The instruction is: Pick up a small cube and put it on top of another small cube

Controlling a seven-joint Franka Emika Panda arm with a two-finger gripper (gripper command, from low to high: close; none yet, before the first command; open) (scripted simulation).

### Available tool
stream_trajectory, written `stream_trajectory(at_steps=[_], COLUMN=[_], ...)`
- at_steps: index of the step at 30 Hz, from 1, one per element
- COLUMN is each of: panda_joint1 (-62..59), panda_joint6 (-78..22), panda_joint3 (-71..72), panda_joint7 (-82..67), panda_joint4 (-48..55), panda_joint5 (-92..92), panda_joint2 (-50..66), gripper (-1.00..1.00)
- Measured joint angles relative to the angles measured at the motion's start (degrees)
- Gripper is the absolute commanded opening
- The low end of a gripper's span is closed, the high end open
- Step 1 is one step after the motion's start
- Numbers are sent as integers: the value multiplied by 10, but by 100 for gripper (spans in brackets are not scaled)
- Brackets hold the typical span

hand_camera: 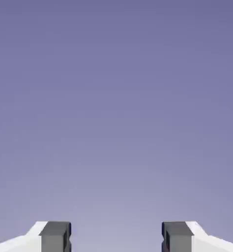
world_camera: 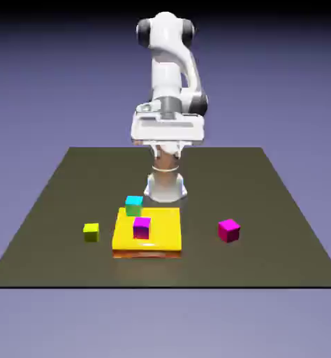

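Note:
The small cube (world_camera: 228,230), hot pink with crimson sides, sits on the dark table toward the exterior view's right. Another small cube (world_camera: 133,205), cyan on top with green sides, stands at the far left corner of a yellow slab (world_camera: 161,238). My gripper (world_camera: 167,133) hangs high above the table's far part, well away from both cubes. In the hand view my gripper (hand_camera: 116,238) is open: the two grey fingertips (hand_camera: 54,237) stand apart with only the blue-violet backdrop between them. No cube shows in that view.
A magenta cube with purple sides (world_camera: 142,227) rests on the yellow slab. A yellow-green cube (world_camera: 91,232) lies on the table left of the slab. The table's front edge (world_camera: 161,285) runs below them.

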Motion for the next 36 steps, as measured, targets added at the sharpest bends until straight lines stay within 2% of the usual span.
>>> stream_trajectory(at_steps=[36], panda_joint1=[-111], panda_joint6=[-772], panda_joint3=[417], panda_joint7=[282], panda_joint4=[477], panda_joint5=[-210], panda_joint2=[748], gripper=[0])
